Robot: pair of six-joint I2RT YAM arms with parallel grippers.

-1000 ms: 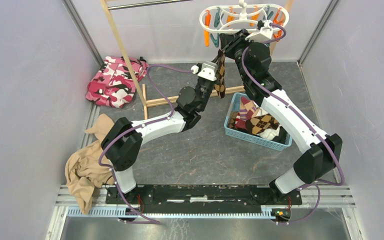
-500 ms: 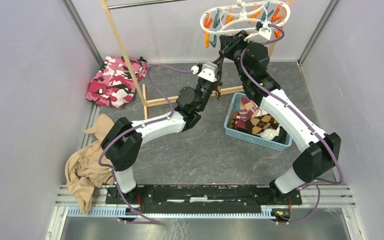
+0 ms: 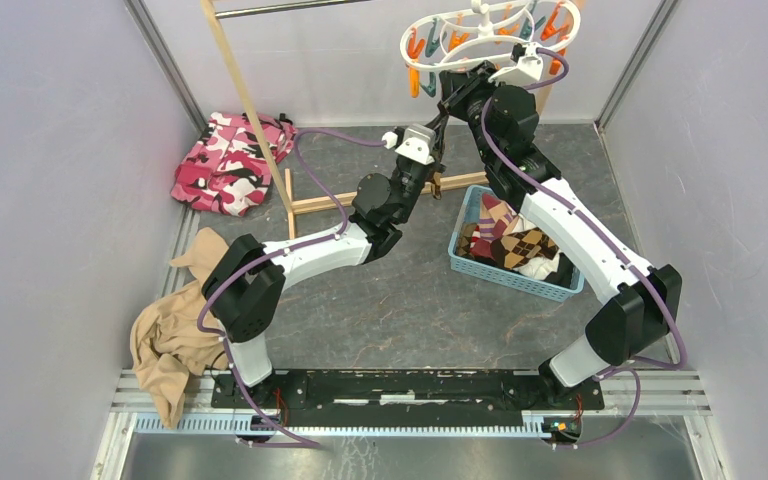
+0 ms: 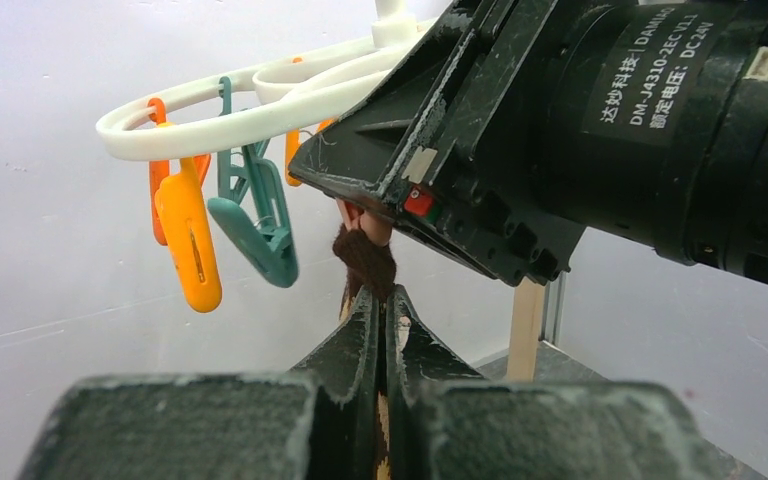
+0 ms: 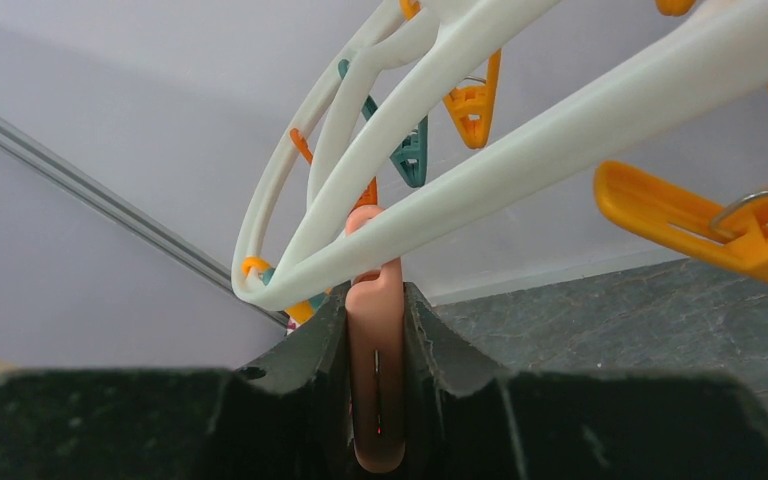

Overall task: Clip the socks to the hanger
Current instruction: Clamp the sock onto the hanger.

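Observation:
My left gripper (image 4: 382,298) is shut on a brown argyle sock (image 4: 368,262). It holds the sock's dark cuff up against the lower tip of a salmon-orange clothespin (image 4: 364,222). That clothespin (image 5: 375,380) hangs from the white oval hanger (image 5: 520,170), and my right gripper (image 5: 375,295) is shut on its handles. From above, both grippers meet under the hanger (image 3: 490,30) at the back right, with the left gripper (image 3: 438,135) just below the right gripper (image 3: 450,88). More socks (image 3: 520,245) lie in a blue basket.
The blue basket (image 3: 560,288) sits under my right arm. A wooden rack frame (image 3: 245,100) leans at the back left, next to a pink camouflage cloth (image 3: 225,165). A tan garment (image 3: 165,345) lies at the near left. Orange and teal clothespins (image 4: 250,215) dangle close by.
The sock has turned edge-on, and the left gripper still holds its cuff up to the clothespin. The right jaws have closed slightly on the pin, and the hanger has shifted a little.

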